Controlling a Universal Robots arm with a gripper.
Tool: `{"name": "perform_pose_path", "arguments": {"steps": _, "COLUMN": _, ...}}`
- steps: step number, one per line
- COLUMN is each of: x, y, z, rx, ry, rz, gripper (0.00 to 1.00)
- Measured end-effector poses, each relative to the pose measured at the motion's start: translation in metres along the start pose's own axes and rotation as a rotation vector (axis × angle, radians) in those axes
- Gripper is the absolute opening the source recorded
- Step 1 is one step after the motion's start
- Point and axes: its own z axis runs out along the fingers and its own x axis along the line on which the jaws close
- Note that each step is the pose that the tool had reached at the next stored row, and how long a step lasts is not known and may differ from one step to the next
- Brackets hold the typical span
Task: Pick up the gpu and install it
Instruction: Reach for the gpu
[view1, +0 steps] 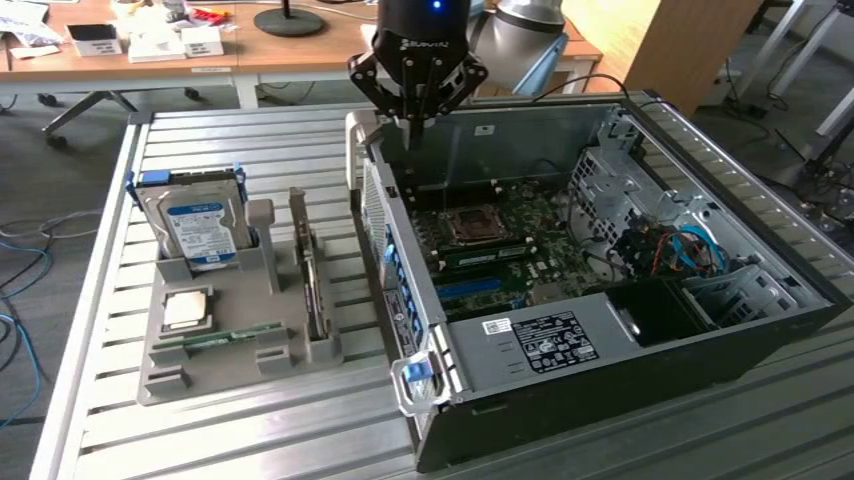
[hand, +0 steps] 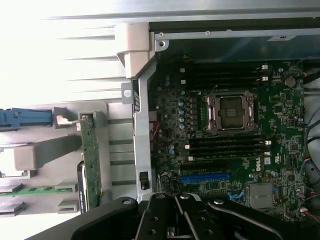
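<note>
The gpu (view1: 310, 272) is a thin dark card standing on edge in the grey holder (view1: 227, 365), on the exterior view's left of the open computer case (view1: 747, 330). In the wrist view the gpu (hand: 91, 160) shows as a narrow green-brown strip beside the case wall. My gripper (view1: 414, 125) hangs above the case's far corner, over the motherboard (view1: 514, 235), well apart from the card. Its fingers are shut together with nothing between them. The gripper (hand: 176, 202) looks down on the motherboard (hand: 280, 120) with its blue slot (hand: 205, 177).
The holder also carries a silver hard drive (view1: 200, 225) with a blue label, a processor chip (view1: 187, 308) and a green memory stick (view1: 220, 338). All stand on a slatted metal table (view1: 267, 440). Wooden desks (view1: 147, 60) lie behind.
</note>
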Motion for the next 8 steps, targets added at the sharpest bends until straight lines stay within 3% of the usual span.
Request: {"name": "perform_pose_path", "arguments": {"steps": 8, "x": 0.0020, "y": -0.0001, "z": 0.0000, "rx": -0.0001, "ry": 0.0000, "rz": 0.000, "gripper": 0.11}}
